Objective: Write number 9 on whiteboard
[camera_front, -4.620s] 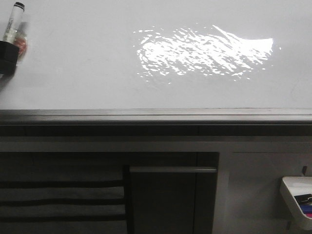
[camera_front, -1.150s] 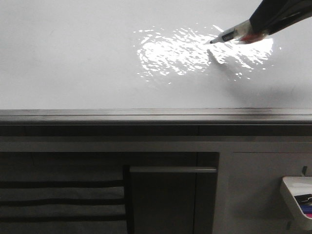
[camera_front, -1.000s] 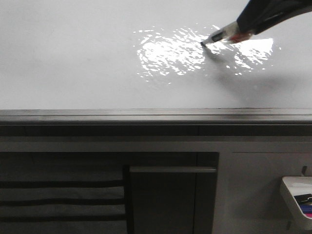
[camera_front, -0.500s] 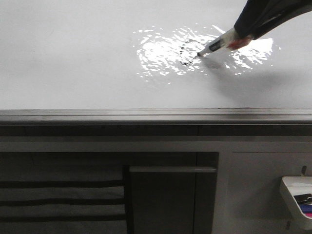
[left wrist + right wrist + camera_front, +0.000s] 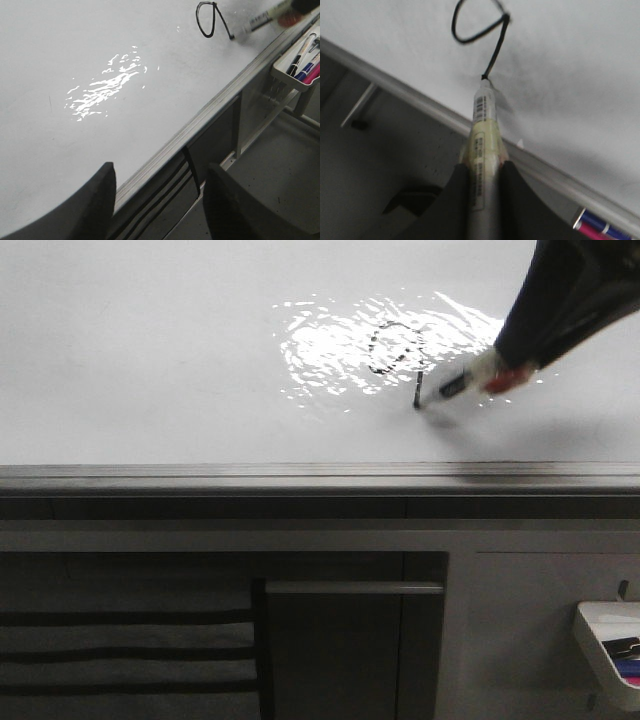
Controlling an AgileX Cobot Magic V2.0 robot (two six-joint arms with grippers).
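The whiteboard (image 5: 150, 350) fills the upper front view, glossy white with a glare patch and a grey metal lower edge. A thin black number 9 (image 5: 398, 355) stands in the glare: an oval loop with a straight tail. It also shows in the left wrist view (image 5: 209, 19) and the right wrist view (image 5: 480, 31). My right gripper (image 5: 483, 172) is shut on a marker (image 5: 484, 135), whose tip touches the board at the tail's end (image 5: 417, 404). My left gripper (image 5: 160, 195) is open and empty, off to the side of the board.
A white tray (image 5: 612, 645) holding several markers hangs at the lower right, also in the left wrist view (image 5: 300, 57). Dark grey cabinet panels (image 5: 350, 640) stand below the board's metal edge (image 5: 300, 480).
My right gripper has moved the marker down from the loop, drawing the tail of the 9. The loop was drawn before that. The left gripper has left the front view.
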